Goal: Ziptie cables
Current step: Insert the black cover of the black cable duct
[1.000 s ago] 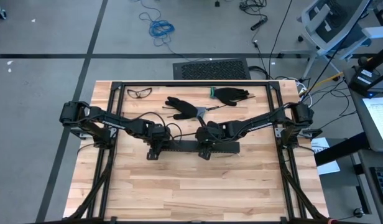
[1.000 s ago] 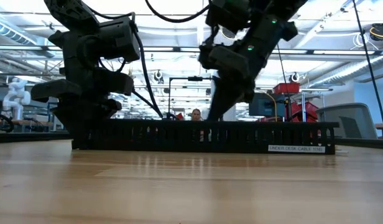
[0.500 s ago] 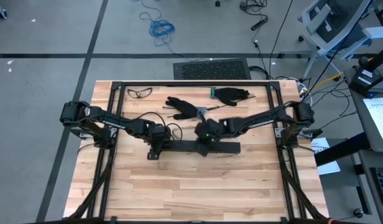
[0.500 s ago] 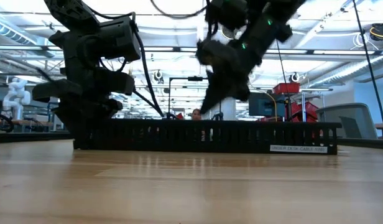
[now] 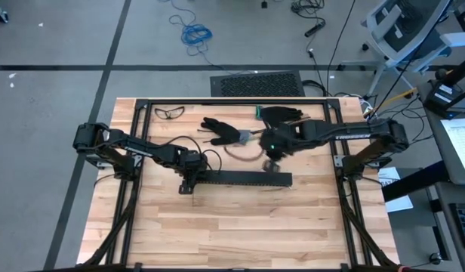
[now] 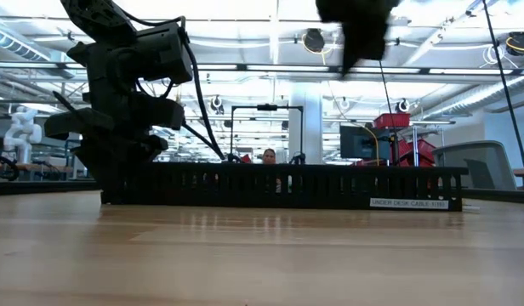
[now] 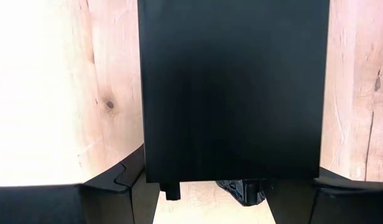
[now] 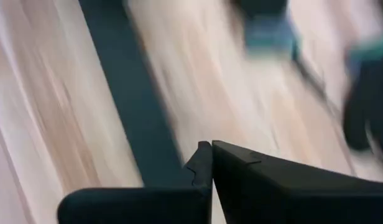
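On the tabletop (image 5: 240, 234), a black slotted strip (image 5: 240, 178) is laid crosswise near the middle, and its left end is met by the left gripper (image 5: 189, 181). In the left wrist view the strip (image 7: 234, 87) is flanked on both sides by the dark fingers (image 7: 126, 186), so the jaws appear to be set across its width and closed on it, pinning it down. The right gripper (image 5: 272, 151) is seen above the tabletop, clear of the strip and close to the black gloves (image 5: 281, 115) at the far side. Its jaws are closed tight, and whether anything thin is pinched between them cannot be told.

The cables cannot be picked out with certainty. A faint brownish loop (image 5: 240, 153), blurred, is seen just beside the right gripper, between the strip and the gloves, and it is the gripper's own cable. No coloured wires can be made out inside the strip.

The step in hand is judged to be an early one: the strip is being steadied while the right gripper is moved, shut, above the tabletop, and no tie is seen in place. For the next move, the right gripper would need to be brought down to the strip's right end and opened there, with the left hold kept firm so that the strip is not dragged.
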Robot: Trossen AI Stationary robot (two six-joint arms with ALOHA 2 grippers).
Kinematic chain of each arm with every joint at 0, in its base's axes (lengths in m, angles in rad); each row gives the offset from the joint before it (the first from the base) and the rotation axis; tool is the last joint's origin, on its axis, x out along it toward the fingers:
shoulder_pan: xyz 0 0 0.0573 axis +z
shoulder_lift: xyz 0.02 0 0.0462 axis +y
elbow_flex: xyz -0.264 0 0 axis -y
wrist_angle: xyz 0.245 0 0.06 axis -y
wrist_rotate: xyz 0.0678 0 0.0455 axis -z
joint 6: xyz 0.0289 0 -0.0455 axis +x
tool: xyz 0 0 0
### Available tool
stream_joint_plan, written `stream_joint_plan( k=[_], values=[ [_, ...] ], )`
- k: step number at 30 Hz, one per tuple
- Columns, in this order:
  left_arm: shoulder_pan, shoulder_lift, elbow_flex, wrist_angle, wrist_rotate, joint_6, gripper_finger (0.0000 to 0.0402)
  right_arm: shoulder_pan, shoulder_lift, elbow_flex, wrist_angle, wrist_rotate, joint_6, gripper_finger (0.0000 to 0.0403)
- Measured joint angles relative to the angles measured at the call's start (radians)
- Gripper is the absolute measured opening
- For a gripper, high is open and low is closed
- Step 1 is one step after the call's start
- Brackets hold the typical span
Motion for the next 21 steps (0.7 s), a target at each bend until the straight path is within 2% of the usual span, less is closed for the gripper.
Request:
stream_joint_plan(
  k=[3, 6, 9, 15, 21],
  values=[
    [0.000, 0.000, 0.000, 0.000, 0.000, 0.000, 0.0231, 0.027, -0.007, -0.037, -0.139, -0.013, 0.014, 0.0000],
    [0.000, 0.000, 0.000, 0.000, 0.008, 0.000, 0.0231, 0.051, -0.003, -0.122, -0.135, -0.043, 0.023, 0.0000],
    [0.000, 0.000, 0.000, -0.001, 0.011, 0.000, 0.0231, 0.060, -0.005, -0.231, -0.044, -0.111, 0.067, 0.0000],
    [0.000, 0.000, 0.000, -0.001, 0.012, -0.001, 0.0231, 0.072, -0.003, -0.415, 0.137, -0.171, 0.169, 0.0000],
    [0.000, 0.000, 0.000, -0.005, 0.013, 0.000, 0.0231, 0.080, -0.008, -0.460, 0.199, -0.175, 0.194, 0.0000]
  ],
)
